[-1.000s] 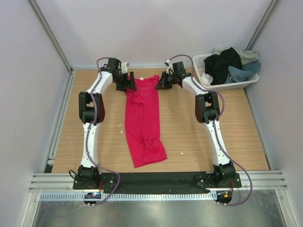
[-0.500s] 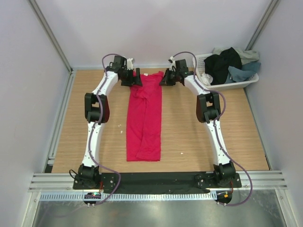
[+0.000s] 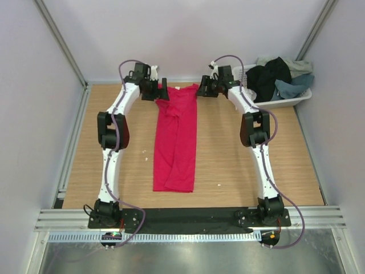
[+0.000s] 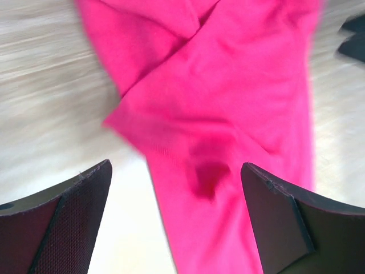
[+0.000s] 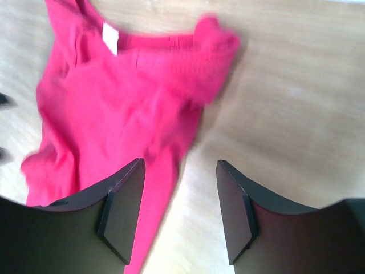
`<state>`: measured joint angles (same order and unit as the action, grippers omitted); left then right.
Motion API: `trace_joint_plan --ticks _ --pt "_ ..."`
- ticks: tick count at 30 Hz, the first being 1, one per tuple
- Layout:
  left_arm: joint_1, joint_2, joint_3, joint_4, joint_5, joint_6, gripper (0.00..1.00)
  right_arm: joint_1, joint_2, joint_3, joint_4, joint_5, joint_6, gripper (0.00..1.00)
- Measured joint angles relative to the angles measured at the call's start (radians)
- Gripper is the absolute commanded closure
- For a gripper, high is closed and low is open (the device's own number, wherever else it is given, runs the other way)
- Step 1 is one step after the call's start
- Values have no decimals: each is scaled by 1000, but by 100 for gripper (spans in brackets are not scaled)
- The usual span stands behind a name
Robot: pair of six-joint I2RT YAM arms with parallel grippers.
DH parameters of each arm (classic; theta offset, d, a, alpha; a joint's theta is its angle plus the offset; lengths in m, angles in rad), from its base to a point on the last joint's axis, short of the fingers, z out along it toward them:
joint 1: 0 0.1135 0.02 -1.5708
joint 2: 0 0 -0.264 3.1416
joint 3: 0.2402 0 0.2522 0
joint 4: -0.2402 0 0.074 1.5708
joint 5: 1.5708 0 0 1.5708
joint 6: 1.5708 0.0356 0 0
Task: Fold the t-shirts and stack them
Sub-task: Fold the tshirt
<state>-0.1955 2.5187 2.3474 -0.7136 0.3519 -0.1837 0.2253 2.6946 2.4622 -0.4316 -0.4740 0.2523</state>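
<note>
The left gripper point(image 4: 175, 168) is spread wide and empty over the pink shirt point(image 3: 175, 137), at its far left corner. The shirt lies in a long strip down the table point(image 3: 239, 165). The right gripper point(image 5: 179, 164), also spread and empty, hangs at the far right corner. The basket point(image 3: 285, 101) holds a heaped black shirt point(image 3: 267, 74), blue shirt point(image 3: 292, 87) and grey-green shirt point(image 3: 296, 65), perhaps more beneath.

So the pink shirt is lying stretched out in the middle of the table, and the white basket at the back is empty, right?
Not quite. The basket is not empty: the top view shows a heap of clothes in it, black, blue and pale grey-green. The rest is right: the pink shirt lies stretched out in the middle of the table.
</note>
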Motion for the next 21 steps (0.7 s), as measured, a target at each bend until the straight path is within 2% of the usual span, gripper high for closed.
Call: trace_joint_plan --ticks 3,8,11,17,21 --pt "25 -135 -72 -25 2 -13 6 -6 -95 -113 -41 -11 -14 39" --pt "71 -387 -195 -55 42 -30 10 -31 -356 -427 -71 -78 22 40" --pt "80 -499 -306 -73 86 -64 17 -48 -502 -614 -55 -130 77 41" --pt "71 -689 -854 -23 152 -253 24 -71 -797 -1096 -19 -183 158 43" --pt "72 -748 -1177 -8 149 -365 25 -19 -984 -1398 2 -150 206 43"
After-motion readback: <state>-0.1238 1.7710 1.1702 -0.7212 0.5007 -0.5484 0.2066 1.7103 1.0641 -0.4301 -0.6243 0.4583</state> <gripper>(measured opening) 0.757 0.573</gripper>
